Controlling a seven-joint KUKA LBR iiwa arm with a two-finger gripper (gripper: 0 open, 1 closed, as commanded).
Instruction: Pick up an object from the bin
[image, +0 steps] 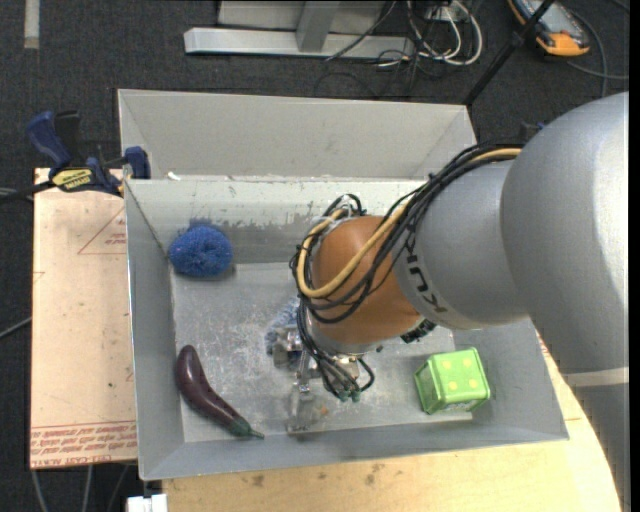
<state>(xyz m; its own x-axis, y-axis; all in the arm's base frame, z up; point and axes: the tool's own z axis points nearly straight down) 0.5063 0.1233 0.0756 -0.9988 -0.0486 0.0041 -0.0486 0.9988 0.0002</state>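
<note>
Though the purple toy aubergine (203, 387) lying front-left in the bin (152, 330) looks light, smooth and slippery, best gripped across its thick middle, the hand (302, 402) stands near its stem end, open or closed I cannot tell, the green die (452, 380) beyond.

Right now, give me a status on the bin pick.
Gripper low in bin, by near wall. Purple eggplant one side, green die the other, both untouched. Nothing blocking.
</note>
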